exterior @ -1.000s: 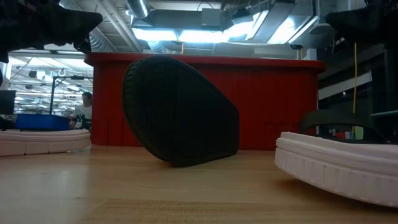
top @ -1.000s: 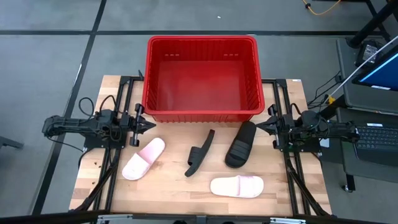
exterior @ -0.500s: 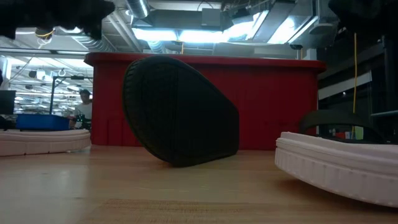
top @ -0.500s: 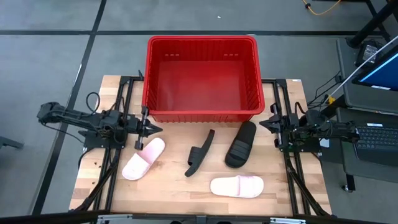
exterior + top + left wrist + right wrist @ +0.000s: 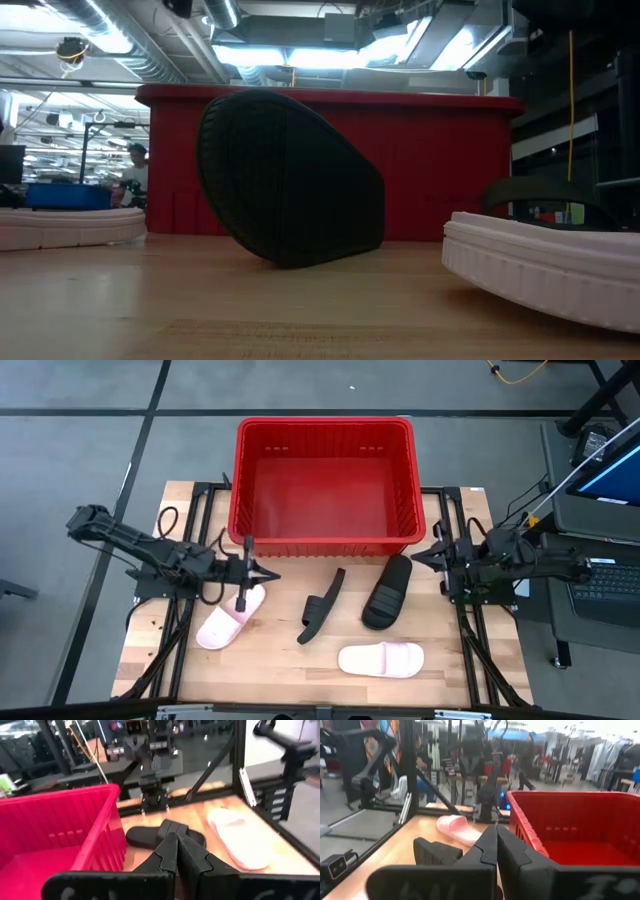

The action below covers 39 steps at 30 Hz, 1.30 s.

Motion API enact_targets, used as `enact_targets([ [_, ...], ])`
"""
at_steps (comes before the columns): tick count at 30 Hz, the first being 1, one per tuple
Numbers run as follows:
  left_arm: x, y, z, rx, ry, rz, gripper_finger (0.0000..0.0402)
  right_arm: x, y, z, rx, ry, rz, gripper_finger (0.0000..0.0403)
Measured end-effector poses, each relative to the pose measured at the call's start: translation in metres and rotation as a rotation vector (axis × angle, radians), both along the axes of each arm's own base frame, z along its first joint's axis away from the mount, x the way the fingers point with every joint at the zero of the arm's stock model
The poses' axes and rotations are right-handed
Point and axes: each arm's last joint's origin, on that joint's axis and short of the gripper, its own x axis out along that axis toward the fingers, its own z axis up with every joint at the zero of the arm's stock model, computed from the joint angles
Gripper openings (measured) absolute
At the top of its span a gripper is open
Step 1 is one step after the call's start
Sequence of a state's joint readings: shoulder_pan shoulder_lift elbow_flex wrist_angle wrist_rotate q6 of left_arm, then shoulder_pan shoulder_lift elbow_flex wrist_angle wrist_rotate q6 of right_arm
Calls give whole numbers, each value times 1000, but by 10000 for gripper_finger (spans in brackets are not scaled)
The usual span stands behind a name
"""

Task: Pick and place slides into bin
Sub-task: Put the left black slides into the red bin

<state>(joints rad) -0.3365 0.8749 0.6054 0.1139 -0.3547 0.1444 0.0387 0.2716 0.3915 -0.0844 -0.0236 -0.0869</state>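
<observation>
Wooden worktop (image 5: 270, 665) is shared by red bin (image 5: 322, 538) and four slides (none binned); left gripper (image 5: 262, 572) fingers closed over pink slide (image 5: 230, 615), right gripper (image 5: 420, 557) fingers closed, nothing held.

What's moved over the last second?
The left claw, shut and empty, has swung out from its rest toward the table's middle, now above the left pink slide. The right claw barely shifted. All four slides and the bin stayed put.

Bright overhead strip lights w/ glare in low view; wrist views motion-blurred; soft shadows.
</observation>
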Motion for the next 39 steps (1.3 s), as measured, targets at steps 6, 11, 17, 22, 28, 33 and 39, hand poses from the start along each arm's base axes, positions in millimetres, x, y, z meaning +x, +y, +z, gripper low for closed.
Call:
enact_targets([
  [6, 14, -20, 5, 44, 97, 70, 2, 19, 5, 9, -20, 98, 79, 6],
  [11, 23, -40, 4, 41, 125, 67, 2, 33, 15, 7, -59, 167, 160, 6],
  [17, 30, -65, 6, 53, 127, 75, 2, 44, 31, 11, -114, 201, 156, 6],
  [22, 30, -77, 2, 86, 139, 106, 1, 49, 45, 11, -133, 227, 166, 6],
  [28, 34, -84, -11, 40, 179, 129, 2, 53, 61, 3, -153, 279, 148, 6],
  [33, 38, -87, -18, 85, 204, 114, 3, 56, 68, -4, -177, 325, 176, 6],
  [39, 39, -88, -21, 93, 215, 111, 4, 58, 69, -10, -200, 372, 177, 6],
])
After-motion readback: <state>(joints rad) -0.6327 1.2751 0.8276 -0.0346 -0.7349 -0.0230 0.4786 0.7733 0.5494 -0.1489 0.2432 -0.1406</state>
